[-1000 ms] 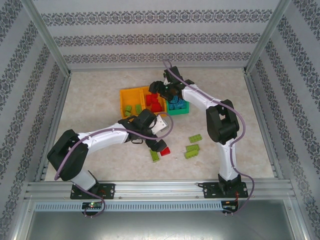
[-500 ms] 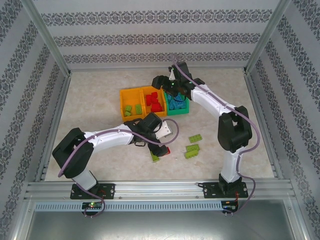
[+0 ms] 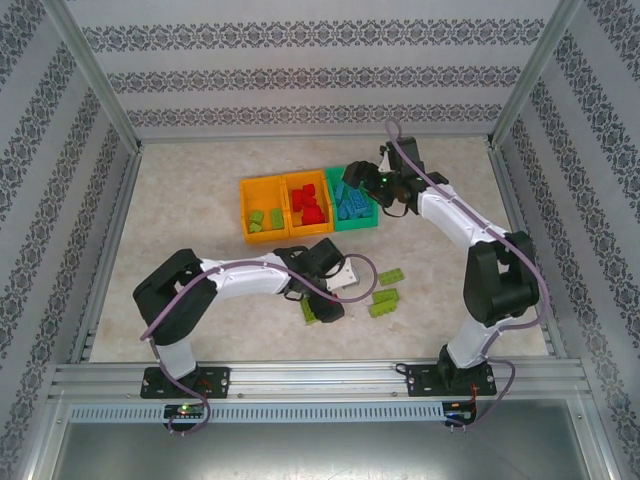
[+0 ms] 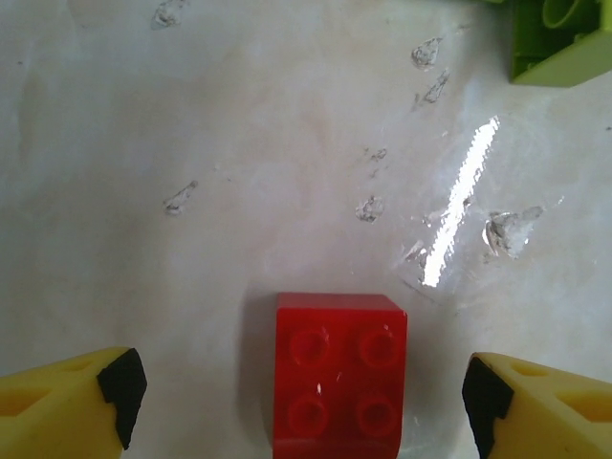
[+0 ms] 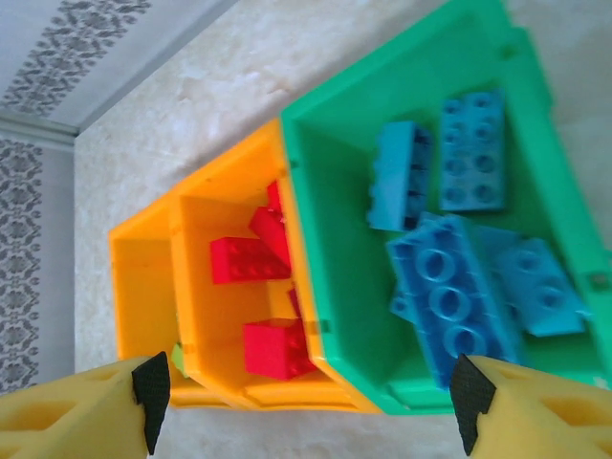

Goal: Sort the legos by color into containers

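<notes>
The left gripper (image 4: 306,397) hung spread astride a red brick (image 4: 339,378) on the table (image 4: 239,143), with nothing between them; a lime brick (image 4: 559,38) lay well apart. The right gripper (image 5: 306,402), spread and empty, hovered near the green bin (image 5: 335,172) of blue bricks (image 5: 449,296), beside the orange bin (image 5: 215,320) holding red bricks (image 5: 249,260). Since a second earlier the right arm had swung rightward, and the left had reached further right.
</notes>
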Robot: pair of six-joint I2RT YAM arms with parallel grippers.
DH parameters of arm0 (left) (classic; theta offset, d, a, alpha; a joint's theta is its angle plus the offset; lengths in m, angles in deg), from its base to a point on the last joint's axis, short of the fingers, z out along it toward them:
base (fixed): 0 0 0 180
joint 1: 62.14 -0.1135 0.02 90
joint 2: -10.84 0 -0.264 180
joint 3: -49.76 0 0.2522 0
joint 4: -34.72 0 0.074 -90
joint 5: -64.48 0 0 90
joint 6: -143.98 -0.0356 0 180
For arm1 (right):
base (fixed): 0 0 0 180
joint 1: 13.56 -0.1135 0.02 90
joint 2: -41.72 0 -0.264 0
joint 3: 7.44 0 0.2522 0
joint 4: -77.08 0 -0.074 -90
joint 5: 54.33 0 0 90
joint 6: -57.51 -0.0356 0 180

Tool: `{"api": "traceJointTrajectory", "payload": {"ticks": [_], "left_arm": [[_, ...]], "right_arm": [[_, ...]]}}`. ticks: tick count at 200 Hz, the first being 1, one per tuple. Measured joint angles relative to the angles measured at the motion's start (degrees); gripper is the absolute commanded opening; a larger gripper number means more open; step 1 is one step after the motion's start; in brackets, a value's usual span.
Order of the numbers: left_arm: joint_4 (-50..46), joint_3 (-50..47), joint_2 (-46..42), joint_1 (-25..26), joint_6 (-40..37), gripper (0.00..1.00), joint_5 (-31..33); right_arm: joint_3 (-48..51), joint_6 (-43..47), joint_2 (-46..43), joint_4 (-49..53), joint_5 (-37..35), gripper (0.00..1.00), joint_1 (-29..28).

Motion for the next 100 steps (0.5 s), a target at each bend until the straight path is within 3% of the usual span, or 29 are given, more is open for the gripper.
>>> {"api": "traceJointTrajectory", "payload": {"ticks": [41,77,100], "left_arm": [[-1.92,3.06,3.61,1.14,-0.22,0.73,2.75],[-1.97,3.69,4.24,1.25,-0.33,0.45,3.87],[-2.40,4.02,4.35,1.25,-0.83,0.33,3.82]], "right_arm": [[6.32,0.57,-4.31,-0.76,0.02,0.81,4.00],[10.32,0.98,-6.86,-0.98,0.02,0.81,6.10],[12.28,1.60,-8.20,-1.16,0.02,0.82,6.84]]}}
